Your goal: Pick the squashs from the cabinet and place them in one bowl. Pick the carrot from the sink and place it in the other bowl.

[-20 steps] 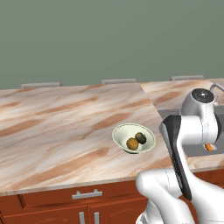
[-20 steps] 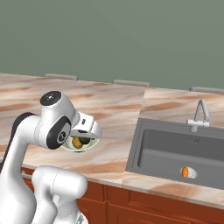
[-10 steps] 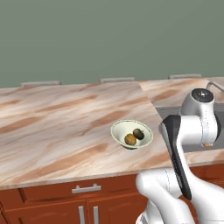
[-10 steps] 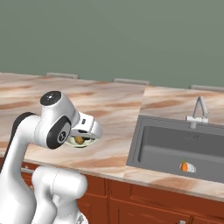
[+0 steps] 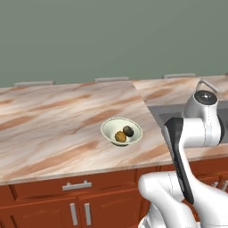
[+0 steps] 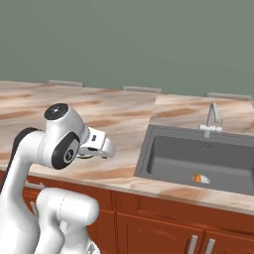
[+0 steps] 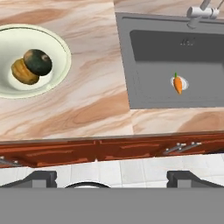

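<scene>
In the left base view, the pale bowl (image 5: 121, 131) is resting on the worktop (image 5: 53, 129), already carrying two squashs (image 5: 124, 134). In the right base view, the carrot (image 6: 197, 178) is lying in the sink (image 6: 198, 155), far right of the spread, empty end effector (image 6: 94, 149). In the hand view, the carrot is waiting ahead to the right, likely the next thing to fetch.

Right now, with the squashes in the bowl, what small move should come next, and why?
Probably swing the open gripper toward the sink and lower over the carrot. Two squashes already sit in the pale bowl; the carrot lies by the drain.

Pale bowl (image 7: 26, 89) cut by hand view's left edge; tap (image 7: 202, 10) cropped above.
</scene>
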You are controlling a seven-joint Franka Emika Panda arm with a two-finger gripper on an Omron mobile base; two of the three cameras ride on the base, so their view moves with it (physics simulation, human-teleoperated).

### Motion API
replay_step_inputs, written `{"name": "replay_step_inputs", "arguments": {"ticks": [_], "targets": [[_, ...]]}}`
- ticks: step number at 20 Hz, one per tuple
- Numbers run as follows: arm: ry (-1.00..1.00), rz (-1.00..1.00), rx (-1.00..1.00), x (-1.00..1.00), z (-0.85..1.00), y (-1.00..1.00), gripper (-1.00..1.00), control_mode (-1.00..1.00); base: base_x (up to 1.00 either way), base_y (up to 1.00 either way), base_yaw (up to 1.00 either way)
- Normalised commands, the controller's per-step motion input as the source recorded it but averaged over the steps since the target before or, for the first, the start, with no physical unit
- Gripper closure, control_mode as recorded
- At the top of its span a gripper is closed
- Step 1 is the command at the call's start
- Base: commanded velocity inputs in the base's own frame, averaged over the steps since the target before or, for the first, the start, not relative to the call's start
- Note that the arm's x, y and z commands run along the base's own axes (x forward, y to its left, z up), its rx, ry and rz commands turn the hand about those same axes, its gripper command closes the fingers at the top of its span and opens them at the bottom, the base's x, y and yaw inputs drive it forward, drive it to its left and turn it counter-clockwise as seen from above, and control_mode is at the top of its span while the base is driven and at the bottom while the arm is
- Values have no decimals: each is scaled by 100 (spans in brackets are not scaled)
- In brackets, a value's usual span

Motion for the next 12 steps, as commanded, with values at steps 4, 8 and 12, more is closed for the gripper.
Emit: {"name": "replay_step_inputs", "arguments": {"ticks": [4,8,12], "targets": [[0,0,0,0,0,0,-100,100,-12,-62,0],[0,0,0,0,0,0,-100,100,-10,-62,0],[0,0,0,0,0,0,-100,100,-11,-62,0]]}}
